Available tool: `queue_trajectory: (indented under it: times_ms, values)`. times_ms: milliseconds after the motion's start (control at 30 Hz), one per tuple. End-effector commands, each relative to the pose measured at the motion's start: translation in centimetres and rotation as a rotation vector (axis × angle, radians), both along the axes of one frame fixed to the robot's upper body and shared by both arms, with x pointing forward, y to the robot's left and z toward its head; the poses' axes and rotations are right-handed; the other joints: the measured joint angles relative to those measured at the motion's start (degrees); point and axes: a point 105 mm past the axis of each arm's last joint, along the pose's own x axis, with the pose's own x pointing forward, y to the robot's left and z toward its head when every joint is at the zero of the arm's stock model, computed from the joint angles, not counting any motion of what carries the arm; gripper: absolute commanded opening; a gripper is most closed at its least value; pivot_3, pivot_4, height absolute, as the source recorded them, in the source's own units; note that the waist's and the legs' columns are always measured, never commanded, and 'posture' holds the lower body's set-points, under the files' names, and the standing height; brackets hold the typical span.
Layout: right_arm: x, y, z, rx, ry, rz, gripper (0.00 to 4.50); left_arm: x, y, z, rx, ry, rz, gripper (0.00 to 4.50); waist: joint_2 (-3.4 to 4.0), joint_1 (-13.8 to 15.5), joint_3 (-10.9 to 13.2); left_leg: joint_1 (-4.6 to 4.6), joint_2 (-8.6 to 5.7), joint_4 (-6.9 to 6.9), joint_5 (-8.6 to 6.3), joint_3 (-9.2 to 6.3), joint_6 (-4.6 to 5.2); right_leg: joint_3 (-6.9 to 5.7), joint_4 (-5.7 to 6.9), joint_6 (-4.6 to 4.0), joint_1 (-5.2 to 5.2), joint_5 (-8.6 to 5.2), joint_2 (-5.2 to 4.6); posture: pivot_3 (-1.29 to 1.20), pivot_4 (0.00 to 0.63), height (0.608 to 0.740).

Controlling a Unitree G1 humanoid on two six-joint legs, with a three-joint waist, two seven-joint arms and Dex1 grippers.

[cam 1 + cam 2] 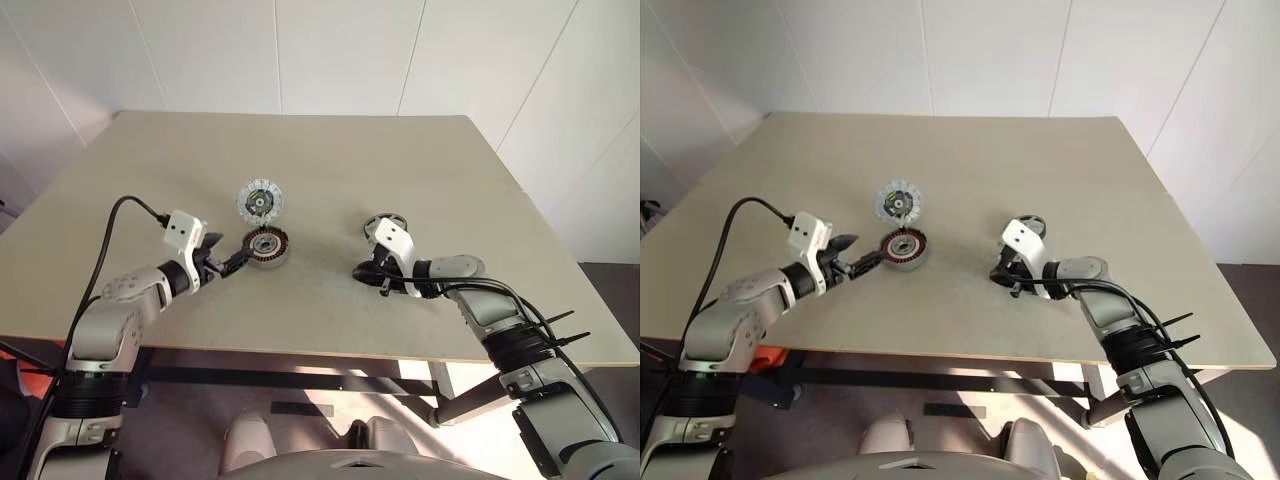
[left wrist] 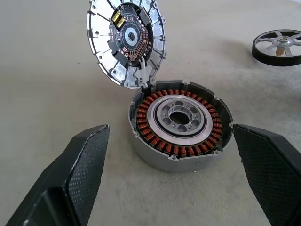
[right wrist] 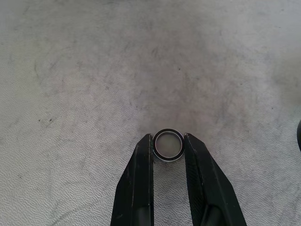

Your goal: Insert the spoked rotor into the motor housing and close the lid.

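Note:
The round motor housing (image 2: 181, 125) with copper windings sits on the table, its hinged lid (image 2: 127, 42) standing open behind it. My left gripper (image 2: 170, 132) is open, one finger on each side of the housing and short of touching it. The black spoked rotor (image 2: 280, 47) lies flat on the table to the right, beside my right wrist (image 1: 395, 240). My right gripper (image 3: 168, 141) points down at the table in front of the rotor, and its fingers are shut on a small black-rimmed metal ring (image 3: 168, 150) that rests on the surface.
The beige table (image 1: 300, 150) reaches a white wall at the back. Its front edge (image 1: 300, 350) runs just under both forearms. A black cable (image 1: 110, 230) loops up from my left wrist.

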Motion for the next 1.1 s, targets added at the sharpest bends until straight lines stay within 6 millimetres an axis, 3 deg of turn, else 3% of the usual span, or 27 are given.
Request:
queue_trajectory:
  times_ms: [33,300,567,767,1100]
  values:
    - [0.8,-0.3,1.2,-0.012,-0.055,-0.016,0.61,0.4,0.3,1.5,0.015,-0.056,0.008,4.43,0.0,0.0,0.0,0.0,0.0,0.0,0.0,0.0,0.0,0.0,0.0,0.0,0.0,0.0,0.0,0.0,0.0,0.74]
    - [1.5,1.2,4.2,0.028,-0.133,0.015,0.61,0.3,0.3,1.3,0.015,-0.05,0.007,4.43,0.01,-0.1,0.0,-0.02,0.0,-0.01,0.0,0.0,0.0,0.0,-0.01,0.0,-0.06,0.0,0.01,0.0,0.0,0.74]
    - [0.8,-2.9,1.7,-0.118,-0.065,-0.025,0.61,0.3,0.4,1.1,0.013,-0.046,0.015,4.43,0.01,0.5,0.0,-0.09,0.0,-0.01,-0.03,0.0,0.05,-0.03,-0.15,0.0,-0.06,0.0,0.0,0.0,0.0,0.74]
    - [1.1,-6.2,1.6,-0.186,-0.063,-0.094,0.61,0.3,0.4,1.0,0.013,-0.041,0.014,4.43,0.02,0.5,0.0,-0.05,0.0,-0.02,-0.03,0.0,0.04,-0.01,-0.13,0.0,-0.05,0.0,0.0,0.0,0.0,0.74]
    - [1.0,-7.8,1.5,-0.201,-0.049,-0.122,0.61,0.5,0.4,0.6,0.012,-0.03,0.011,4.43,0.01,1.2,0.0,-0.04,0.0,0.0,-0.02,0.0,0.05,-0.02,-0.13,0.0,-0.02,0.0,-0.01,0.0,0.0,0.74]
